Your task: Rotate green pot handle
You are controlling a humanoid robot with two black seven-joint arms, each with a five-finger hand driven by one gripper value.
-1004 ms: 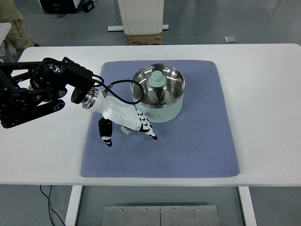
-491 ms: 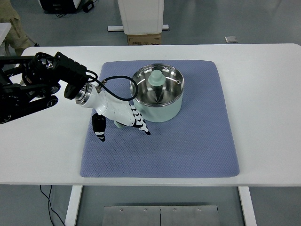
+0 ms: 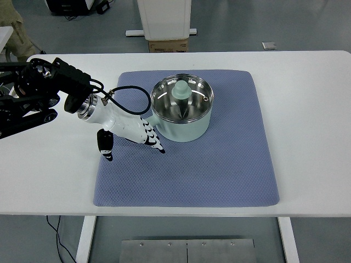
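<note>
Over on the left, the left hand (image 3: pixel 131 134) hangs low over the blue mat (image 3: pixel 219 164), just beside the pot (image 3: pixel 184 112). Its fingers (image 3: pixel 155 143) are loose and spread, and they hold nothing. The pot sits on the mat, near the middle of the worktop (image 3: pixel 312 109). It looks like hard, shiny metal, so it may slip, but the mat should keep it from sliding much. I think it is light enough to turn with one hand. A green knob (image 3: pixel 181 91) sits on its glass lid. I can see the handle on its left side; the hand partly hides it. The right hand is not in sight.
</note>
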